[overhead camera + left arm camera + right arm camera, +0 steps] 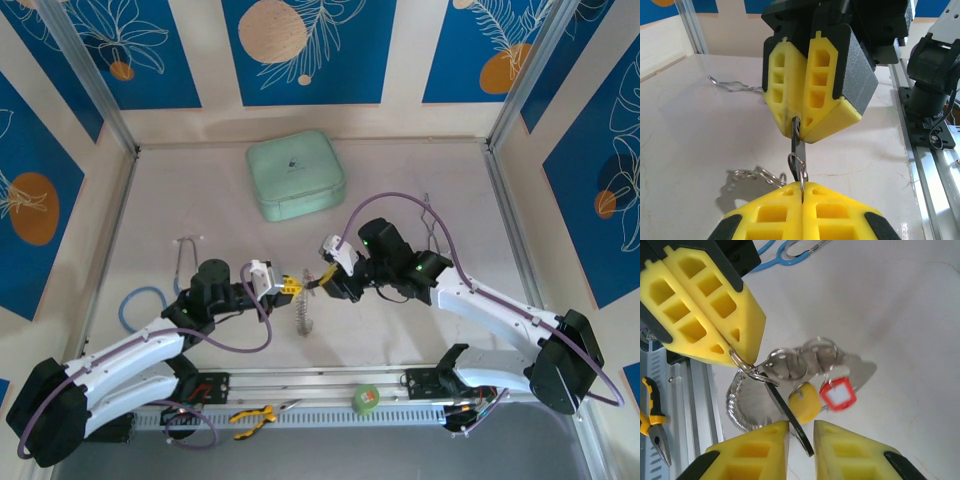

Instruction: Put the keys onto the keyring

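Thin silver keyring held aloft, its edge nipped by left gripper; beaded chain droops beneath. Dark flat key slants from the ring into right gripper. Yellow tag and red tag dangle from small split rings, slightly blurred.

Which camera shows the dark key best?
The right wrist view: the dark key lies large, nearly edge-on, at the right end effector. The left wrist view shows its thin edge; the top view, a tiny speck.

top camera looks down from high up. the wrist cameras sit close, facing each other, both seeing the key.
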You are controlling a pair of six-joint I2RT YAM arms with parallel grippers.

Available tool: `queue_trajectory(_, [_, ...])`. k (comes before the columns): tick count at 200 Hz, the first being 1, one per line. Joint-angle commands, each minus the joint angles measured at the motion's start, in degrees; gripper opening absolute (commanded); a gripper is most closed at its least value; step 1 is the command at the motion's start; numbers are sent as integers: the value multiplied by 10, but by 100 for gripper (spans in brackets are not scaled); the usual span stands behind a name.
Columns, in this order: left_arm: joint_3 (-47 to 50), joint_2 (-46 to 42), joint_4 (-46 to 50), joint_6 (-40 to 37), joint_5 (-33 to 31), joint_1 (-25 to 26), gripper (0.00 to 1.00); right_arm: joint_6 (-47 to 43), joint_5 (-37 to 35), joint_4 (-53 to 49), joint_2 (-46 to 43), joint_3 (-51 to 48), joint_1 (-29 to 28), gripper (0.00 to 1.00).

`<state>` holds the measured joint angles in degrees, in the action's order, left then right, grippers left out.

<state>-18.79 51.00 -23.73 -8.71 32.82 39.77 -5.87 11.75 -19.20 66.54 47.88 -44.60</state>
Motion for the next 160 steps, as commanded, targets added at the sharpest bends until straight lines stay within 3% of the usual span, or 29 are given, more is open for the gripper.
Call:
queue_trajectory(1, [0, -8, -22, 1, 20, 2, 0, -44, 4, 14, -5, 10, -3, 38])
queue_trajectory(27, [8, -9, -43, 13, 20, 2, 0, -92, 20, 42, -14, -14, -20, 46])
queue_trajectory(160, [25, 5, -104, 37, 21, 2, 0, -37, 53, 196, 28, -79, -30, 46])
